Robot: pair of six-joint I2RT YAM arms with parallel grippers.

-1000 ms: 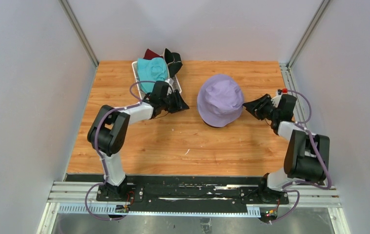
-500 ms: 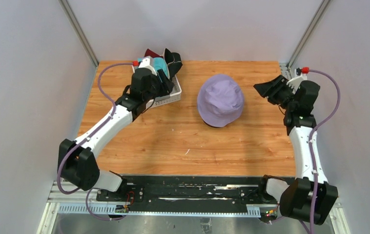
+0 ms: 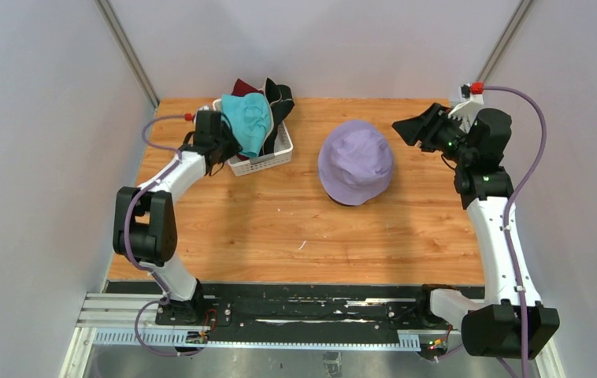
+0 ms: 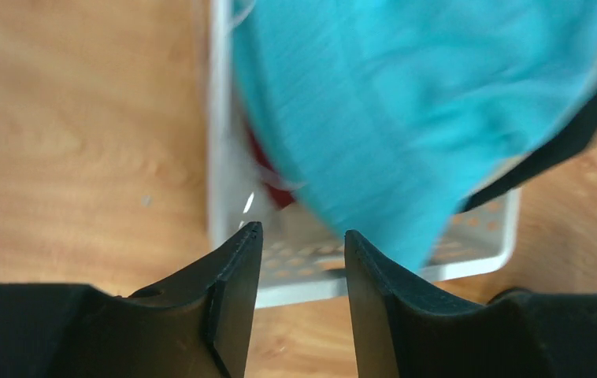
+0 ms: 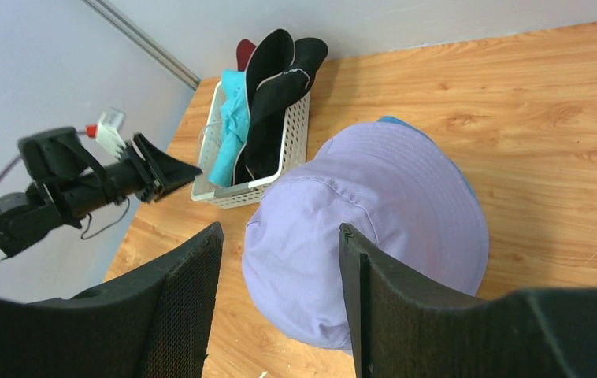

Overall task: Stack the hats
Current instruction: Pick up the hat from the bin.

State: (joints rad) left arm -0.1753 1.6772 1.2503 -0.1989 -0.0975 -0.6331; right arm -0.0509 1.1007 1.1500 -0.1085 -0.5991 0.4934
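Note:
A lavender hat [image 3: 355, 161] lies crown up at mid-table; in the right wrist view [image 5: 374, 228] a sliver of a blue hat [image 5: 399, 120] shows under its far edge. A teal hat [image 3: 248, 122], a dark red hat [image 3: 242, 85] and a black hat [image 3: 278, 98] stand crammed in the white basket [image 3: 268, 160]. No beige hat shows. My left gripper [image 3: 223, 146] is open and empty at the basket's left wall, its jaws pointing at the teal hat [image 4: 406, 102]. My right gripper [image 3: 404, 128] is open and empty, held above the table right of the lavender hat.
The white lattice basket [image 4: 224, 157] sits at the back left of the wooden table [image 3: 279, 228]. Grey walls close in the left, back and right sides. Metal frame posts stand at both back corners.
My left arm has swung from over the basket to its left side. My right gripper has risen and shifted a little left and back. The hats have not moved.

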